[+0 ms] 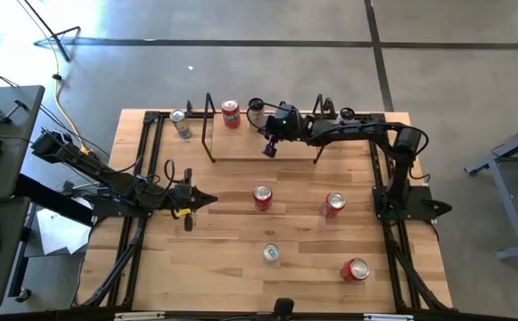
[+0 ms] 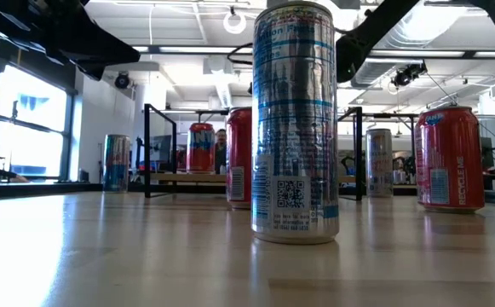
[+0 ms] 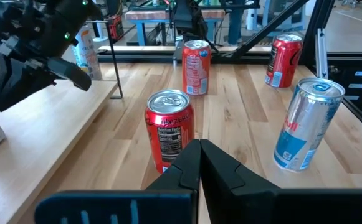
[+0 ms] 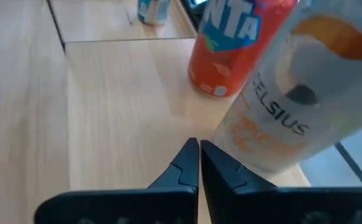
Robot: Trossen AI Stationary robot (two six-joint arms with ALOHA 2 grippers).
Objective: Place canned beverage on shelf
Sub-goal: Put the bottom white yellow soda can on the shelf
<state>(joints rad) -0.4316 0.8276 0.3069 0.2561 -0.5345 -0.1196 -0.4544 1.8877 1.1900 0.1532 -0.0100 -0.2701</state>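
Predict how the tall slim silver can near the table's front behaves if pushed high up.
The slim silver can stands upright, tall on a narrow base, so a high push would probably tip it. Once down, its round body would likely roll across the table. Its glossy wall looks slippery, so a grip may slide.

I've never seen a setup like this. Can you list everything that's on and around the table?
table: one, light wood, under everything
shelf: one, light wood with black wire ends, at the table's far edge
orange-red can: one, on the shelf
white cans: two, one close beside the orange-red can, one just right of the shelf
red cans: three, on the open table
silver cans: two, one on the near table, one just left of the shelf
left gripper: dark, shut, pointing at the nearest red can
right gripper: dark, shut, over the shelf
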